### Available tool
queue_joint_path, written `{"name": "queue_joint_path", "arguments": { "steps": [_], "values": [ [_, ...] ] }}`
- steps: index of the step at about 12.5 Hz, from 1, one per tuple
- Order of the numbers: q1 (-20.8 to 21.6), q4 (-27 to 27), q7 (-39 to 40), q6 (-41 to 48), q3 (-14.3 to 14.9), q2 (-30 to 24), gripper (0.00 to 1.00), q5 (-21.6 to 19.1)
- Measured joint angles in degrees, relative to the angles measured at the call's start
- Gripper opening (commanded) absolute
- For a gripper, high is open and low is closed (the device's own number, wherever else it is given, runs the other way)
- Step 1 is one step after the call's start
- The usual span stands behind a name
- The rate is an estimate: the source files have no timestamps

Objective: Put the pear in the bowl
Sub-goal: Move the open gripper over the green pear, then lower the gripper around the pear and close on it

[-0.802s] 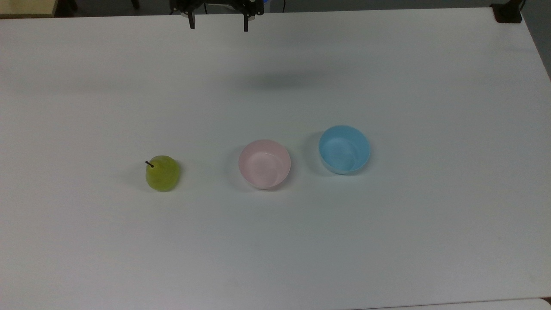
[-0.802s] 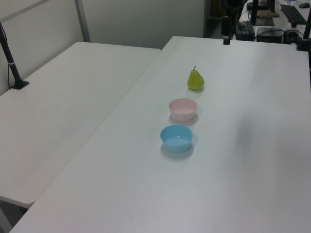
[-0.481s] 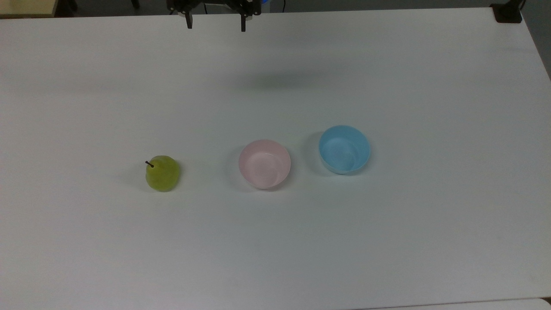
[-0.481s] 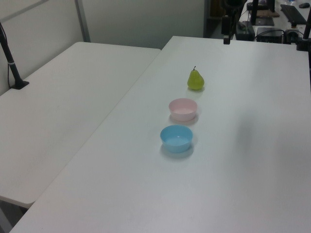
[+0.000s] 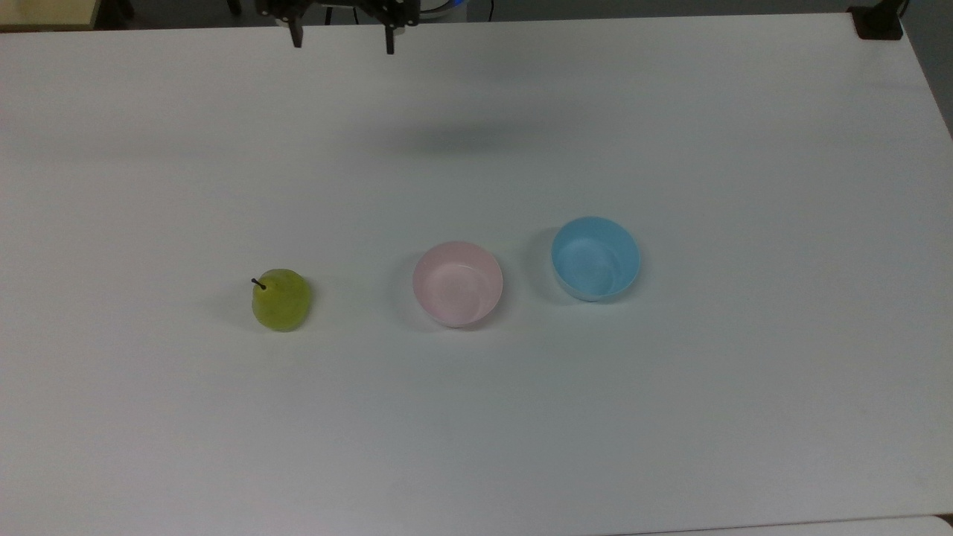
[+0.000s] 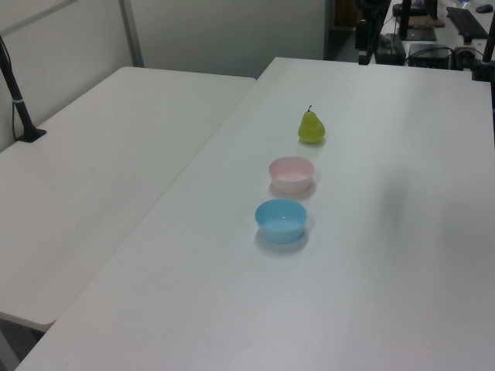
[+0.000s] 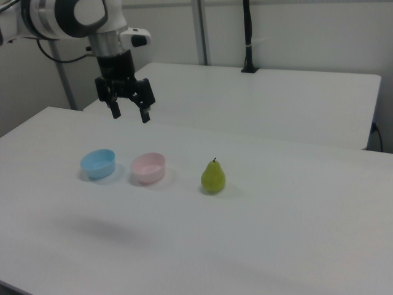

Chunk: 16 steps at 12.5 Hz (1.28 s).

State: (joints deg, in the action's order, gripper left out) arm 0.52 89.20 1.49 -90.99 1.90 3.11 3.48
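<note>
White counter [image 5: 670, 417] is seen carrying three things in a row in the top view: the pear [image 5: 281, 300] stands upright to the left of the bowl [image 5: 457, 284], apart from it, and a blue bowl [image 5: 595, 258] sits just beside the bowl on the top view's right. Nothing lies between pear and bowl. Far beyond the bowl, the gripper [image 5: 342, 39] is held with fingers spread and empty.

In the left view, the pear [image 6: 311, 127] is beyond the bowl [image 6: 291, 174], the blue bowl [image 6: 281, 220] nearer.

In the right view, the gripper [image 7: 129, 114] is raised above and in front of the bowl [image 7: 148, 168], fingers apart; the pear [image 7: 213, 177] stands to the right view's right of the bowl.
</note>
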Motion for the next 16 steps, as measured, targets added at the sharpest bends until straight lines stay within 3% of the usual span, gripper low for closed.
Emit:
{"name": "queue_joint_path", "arguments": {
  "steps": [4,7,16],
  "values": [
    [-4.6,0.0,2.8,-6.9,0.1,2.1,1.00,-0.7],
    [-7.2,0.0,2.9,-15.3,0.1,7.3,1.00,-0.7],
    [-8.4,-0.1,2.9,-29.3,0.1,19.2,1.00,-0.7]
  ]
}}
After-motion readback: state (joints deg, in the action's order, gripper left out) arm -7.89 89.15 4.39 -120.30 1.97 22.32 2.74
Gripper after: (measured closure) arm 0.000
